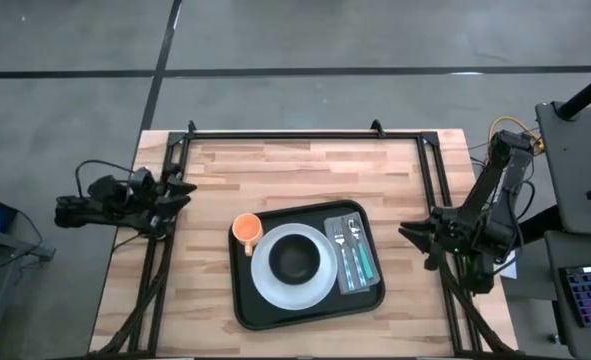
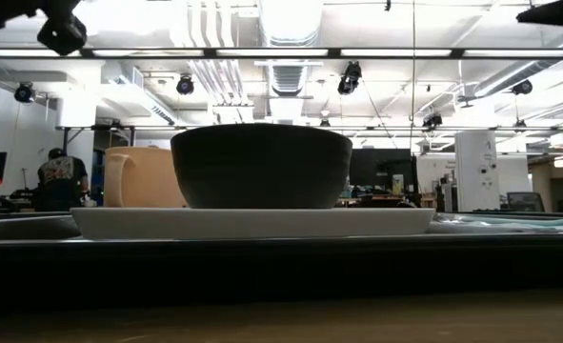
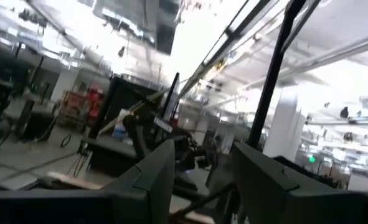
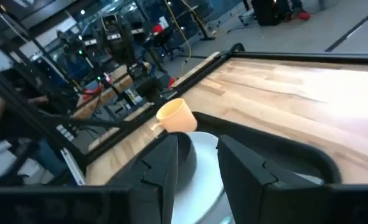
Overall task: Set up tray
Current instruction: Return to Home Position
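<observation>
Right, notes from the tray outward. The tray (image 1: pixel 249 306) lies flat on the wooden table (image 1: pixel 295 165), a little right of centre and toward the near edge. It is turned slightly askew to the table's sides.

Contents, for your check:
- White plate (image 1: pixel 271 287) sits in the tray's middle, inside the rim.
- Dark bowl (image 1: pixel 295 258) stands upright, centred on the plate. The low view shows it sitting level, and from above you can see nothing in it.
- Orange cup (image 1: pixel 247 229) is upright in the tray's far-left corner, just beside the plate's edge. Whether it touches the plate, you cannot tell.
- Grey napkin (image 1: pixel 369 284) lies along the tray's right side, between the plate and the rim.
- Cutlery (image 1: pixel 353 252) lies lengthwise and side by side on the napkin. It looks like three pieces, bluish and green, though the overhead view is too small to separate them with confidence.

The left gripper (image 1: pixel 187 190) is at the table's left edge, well apart from the tray. Its fingers are parted a little, with nothing between them.

The right gripper (image 1: pixel 408 233) is at the table's right edge, pointing at the tray's right rim, near it but clear of it. There is a narrow gap between its fingers, and it holds nothing.

A person (image 2: pixel 62 176) stands far back in the room.
</observation>
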